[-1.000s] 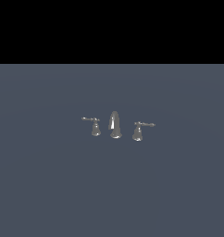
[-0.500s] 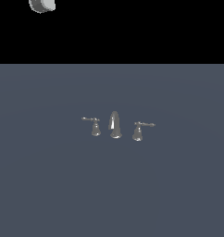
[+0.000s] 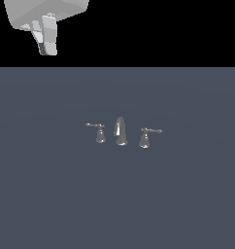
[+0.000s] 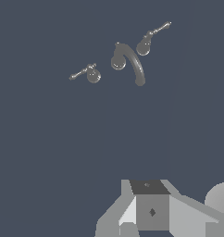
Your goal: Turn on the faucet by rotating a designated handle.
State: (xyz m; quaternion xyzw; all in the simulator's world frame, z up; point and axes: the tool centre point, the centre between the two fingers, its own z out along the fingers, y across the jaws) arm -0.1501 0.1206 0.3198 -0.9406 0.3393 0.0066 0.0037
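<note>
The faucet [image 3: 121, 131] is a small shiny silver set on the dark floor, with a curved spout between two lever handles. The handle [image 3: 96, 132] stands on the exterior view's left of the spout, its thin lever pointing outward. From the wrist view I look down on the faucet [image 4: 128, 60] and the handle [image 4: 90, 73]. My gripper [image 3: 47, 48] hangs high at the exterior view's upper left, far from the set and touching nothing. Its fingers sit together, shut on nothing. Part of the gripper [image 4: 151, 210] also shows in the wrist view.
A matching second handle [image 3: 145, 137] stands on the exterior view's right of the spout, also seen in the wrist view [image 4: 147, 41]. The faucet set rests on a flat dark grey-blue floor [image 3: 51, 194].
My gripper has come down into the exterior view from the top left. One second ago it was out of view; half a second ago only its edge showed. The faucet has not moved.
</note>
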